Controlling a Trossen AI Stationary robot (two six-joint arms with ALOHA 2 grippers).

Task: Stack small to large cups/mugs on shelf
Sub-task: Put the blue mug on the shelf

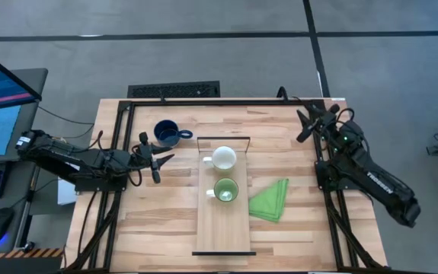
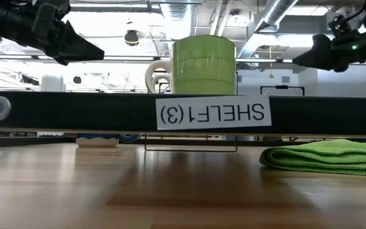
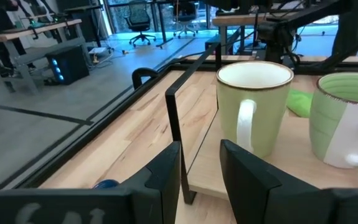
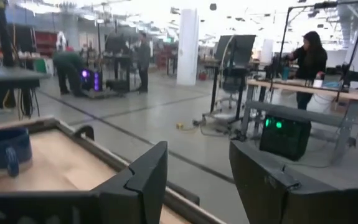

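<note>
Three mugs on show: one green mug with a white inside [image 1: 224, 157], one light green mug [image 1: 225, 189], one dark blue mug [image 1: 166, 133]. One shelf [image 1: 222, 228], and two of those mugs sit on it. One folded green cloth [image 1: 270, 200] on the one wooden surface [image 1: 302, 160]. Two arms, so two hands: left hand [image 1: 160, 158], right hand [image 1: 308, 120].

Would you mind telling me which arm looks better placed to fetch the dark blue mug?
Probably the left: its open hand hovers just beside the dark blue mug, while the right hand waits at the table's far right corner.
</note>
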